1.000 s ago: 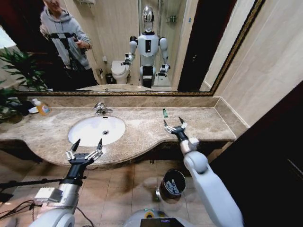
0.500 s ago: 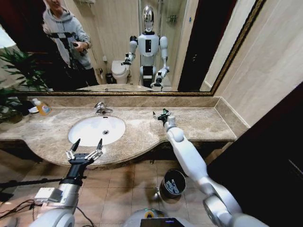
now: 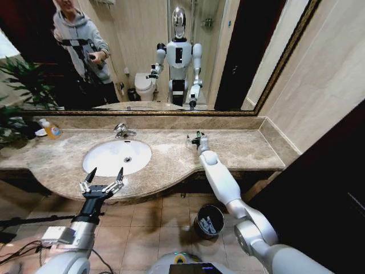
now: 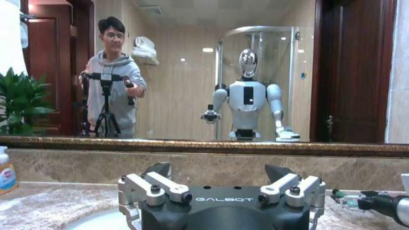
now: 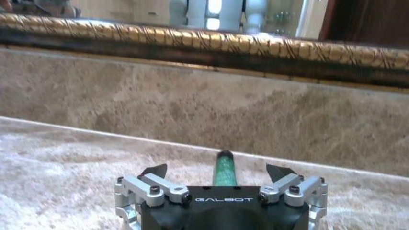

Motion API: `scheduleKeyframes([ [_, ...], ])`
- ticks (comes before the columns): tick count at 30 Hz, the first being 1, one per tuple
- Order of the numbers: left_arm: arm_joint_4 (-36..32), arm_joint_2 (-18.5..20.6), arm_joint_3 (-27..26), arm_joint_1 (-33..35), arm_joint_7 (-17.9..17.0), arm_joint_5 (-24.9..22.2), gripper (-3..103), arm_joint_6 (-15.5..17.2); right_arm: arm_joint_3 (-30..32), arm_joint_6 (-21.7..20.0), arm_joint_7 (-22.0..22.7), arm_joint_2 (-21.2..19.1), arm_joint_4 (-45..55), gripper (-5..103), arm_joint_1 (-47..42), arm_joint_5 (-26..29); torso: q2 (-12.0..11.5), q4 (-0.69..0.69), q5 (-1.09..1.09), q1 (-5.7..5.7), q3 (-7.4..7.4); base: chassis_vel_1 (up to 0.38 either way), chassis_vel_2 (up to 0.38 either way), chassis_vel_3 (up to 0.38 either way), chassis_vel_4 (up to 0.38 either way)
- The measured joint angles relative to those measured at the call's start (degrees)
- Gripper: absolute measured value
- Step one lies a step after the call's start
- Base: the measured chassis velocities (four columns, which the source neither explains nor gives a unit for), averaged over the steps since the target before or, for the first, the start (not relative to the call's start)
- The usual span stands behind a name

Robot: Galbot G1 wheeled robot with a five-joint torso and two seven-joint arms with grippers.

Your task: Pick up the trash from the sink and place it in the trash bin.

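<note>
A green tube [image 5: 225, 171] of trash lies on the brown marble counter near the back wall, to the right of the white oval sink [image 3: 96, 164]. My right gripper [image 3: 196, 138] is stretched out low over it. In the right wrist view the right gripper [image 5: 217, 171] is open, with the tube lying between its two fingers. My left gripper [image 3: 102, 179] is open and idle at the counter's front edge, just before the sink. The trash bin [image 3: 199, 213] stands on the floor below the counter, with white items inside.
A chrome faucet [image 3: 121, 131] stands behind the sink, and a soap bottle [image 3: 51, 131] and a plant [image 3: 20, 85] sit at the far left. The mirror and marble backsplash [image 5: 191, 110] rise just beyond the tube. A side wall closes the counter's right end.
My right arm has swung from the counter's front edge back toward the mirror and settled over the green tube. The left arm has not moved.
</note>
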Motion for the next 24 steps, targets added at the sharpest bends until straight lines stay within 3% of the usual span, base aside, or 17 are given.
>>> scheduleKeyframes([
  [2, 0.00, 0.00, 0.00, 0.00, 0.00, 0.00, 100, 0.00, 0.14, 0.05, -0.09, 0.09, -0.53, 103, 0.17, -0.12, 0.00, 0.01, -0.01, 0.00, 0.00, 0.000, 0.000, 0.000, 0.000],
  [5, 0.00, 0.00, 0.00, 0.00, 0.00, 0.00, 100, 0.00, 0.87, 0.55, -0.87, 0.54, -2.56, 93, 0.71, -1.21, 0.00, 0.01, -0.01, 0.00, 0.00, 0.000, 0.000, 0.000, 0.000],
  [7, 0.00, 0.00, 0.00, 0.00, 0.00, 0.00, 100, 0.00, 0.99, 0.62, -1.06, 0.59, -2.92, 93, 0.88, -1.27, 0.00, 0.01, -0.01, 0.00, 0.00, 0.000, 0.000, 0.000, 0.000],
  [9, 0.00, 0.00, 0.00, 0.00, 0.00, 0.00, 100, 0.00, 1.25, 0.80, -1.27, 0.67, -3.79, 83, 1.36, -1.28, 0.00, 0.01, -0.02, 0.00, 0.00, 0.000, 0.000, 0.000, 0.000],
  [10, 0.00, 0.00, 0.00, 0.00, 0.00, 0.00, 100, 0.00, 1.25, 0.80, -1.27, 0.67, -3.79, 83, 1.36, -1.28, 0.00, 0.01, -0.02, 0.00, 0.00, 0.000, 0.000, 0.000, 0.000],
  [14, 0.00, 0.00, 0.00, 0.00, 0.00, 0.00, 100, 0.00, 1.34, 0.59, -0.83, 0.81, -4.09, 61, 1.71, 0.66, 0.00, 0.01, -0.02, 0.00, 0.00, 0.000, 0.000, 0.000, 0.000],
  [19, 0.00, 0.00, 0.00, 0.00, 0.00, 0.00, 100, 0.00, 1.15, 0.17, -0.41, 0.62, -4.78, 50, 2.20, 2.75, 0.00, 0.01, -0.02, 0.00, 0.00, 0.000, 0.000, 0.000, 0.000],
  [22, 0.00, 0.00, 0.00, 0.00, 0.00, 0.00, 100, 0.00, 1.17, -0.23, -0.51, 0.23, -4.85, 34, 2.24, 3.48, 0.00, 0.01, -0.02, 0.00, 0.00, 0.000, 0.000, 0.000, 0.000],
  [24, 0.00, 0.00, 0.00, 0.00, 0.00, 0.00, 100, 0.00, 1.20, -0.24, -0.57, 0.16, -4.87, 29, 2.24, 3.57, 0.00, 0.01, -0.02, 0.00, 0.00, 0.000, 0.000, 0.000, 0.000],
])
